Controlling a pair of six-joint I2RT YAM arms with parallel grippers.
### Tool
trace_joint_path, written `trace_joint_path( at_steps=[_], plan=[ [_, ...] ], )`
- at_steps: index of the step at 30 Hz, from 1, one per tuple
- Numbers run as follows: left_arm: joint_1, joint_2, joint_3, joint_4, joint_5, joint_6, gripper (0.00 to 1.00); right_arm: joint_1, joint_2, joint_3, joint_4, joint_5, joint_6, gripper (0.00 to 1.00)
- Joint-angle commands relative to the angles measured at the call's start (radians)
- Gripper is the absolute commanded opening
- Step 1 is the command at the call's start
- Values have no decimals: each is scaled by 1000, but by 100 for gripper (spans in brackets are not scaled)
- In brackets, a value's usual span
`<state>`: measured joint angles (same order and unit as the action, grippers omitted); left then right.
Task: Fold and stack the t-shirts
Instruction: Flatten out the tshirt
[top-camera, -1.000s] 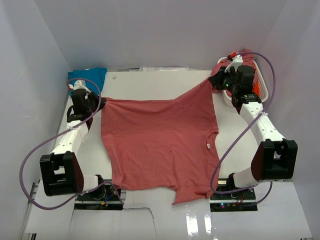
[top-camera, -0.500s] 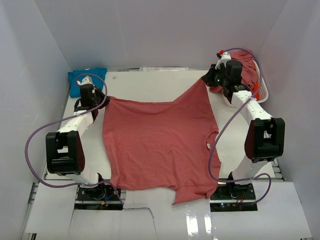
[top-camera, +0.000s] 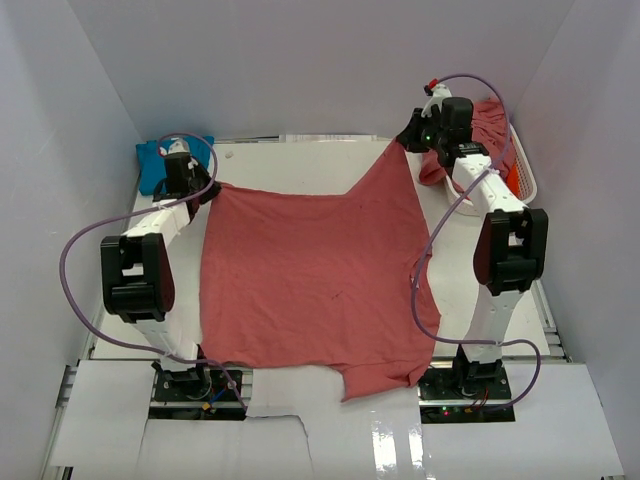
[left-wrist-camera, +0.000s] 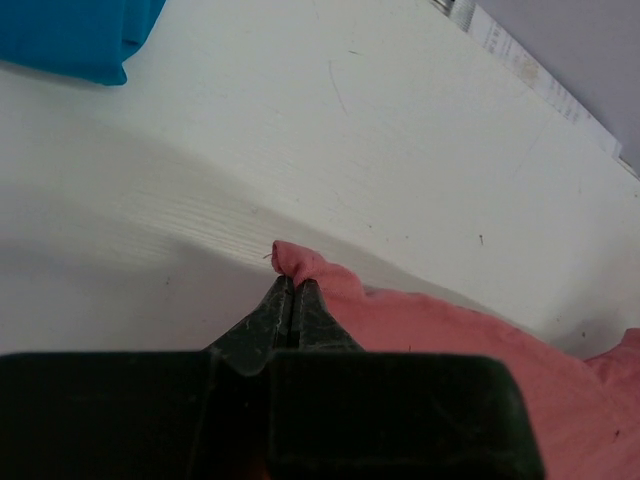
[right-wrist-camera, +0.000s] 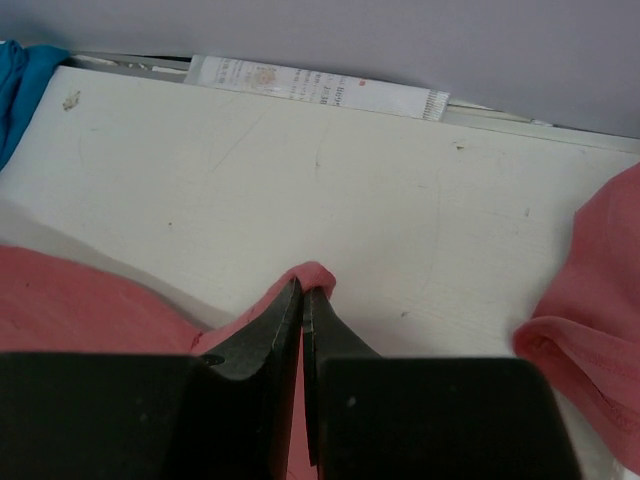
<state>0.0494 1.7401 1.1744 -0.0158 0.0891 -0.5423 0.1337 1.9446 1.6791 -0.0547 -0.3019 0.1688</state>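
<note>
A dusty rose-red t-shirt (top-camera: 310, 280) lies spread over the white table (top-camera: 300, 165), its near edge hanging off the front. My left gripper (top-camera: 203, 190) is shut on the shirt's far-left corner (left-wrist-camera: 295, 262). My right gripper (top-camera: 405, 142) is shut on the far-right corner (right-wrist-camera: 315, 272), held above the table. A turquoise t-shirt (top-camera: 160, 160) lies folded at the far left corner, its edge (left-wrist-camera: 70, 35) showing in the left wrist view. More rose-red cloth (top-camera: 490, 125) fills the basket, and its edge (right-wrist-camera: 590, 290) shows in the right wrist view. An orange t-shirt (top-camera: 512, 182) peeks out there.
The white slatted basket (top-camera: 527, 180) stands at the far right beside the right arm. A printed paper strip (right-wrist-camera: 320, 88) lies along the back wall. White enclosure walls close in on the left, right and back.
Both arms have stretched toward the back of the table, drawing the rose-red shirt's two gripped corners farther away and spreading it flatter.
</note>
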Motion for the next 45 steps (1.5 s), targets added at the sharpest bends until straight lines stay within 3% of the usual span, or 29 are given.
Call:
trace_joint_path(
  at_steps=[1,10,23,45],
  plan=[
    [4,19,33,-10,8,10,0,7,48,94,-36,-6,-6,8],
    [7,84,36,8,-11,10,0,18,194,203,-92,-13,-11,8],
    [32,234,201,-32,9,31,0,21,390,499,-243,15,-32,8],
    [60,481,491,-69,37,16,0,14,574,665,-145,93,-19,11]
  ],
)
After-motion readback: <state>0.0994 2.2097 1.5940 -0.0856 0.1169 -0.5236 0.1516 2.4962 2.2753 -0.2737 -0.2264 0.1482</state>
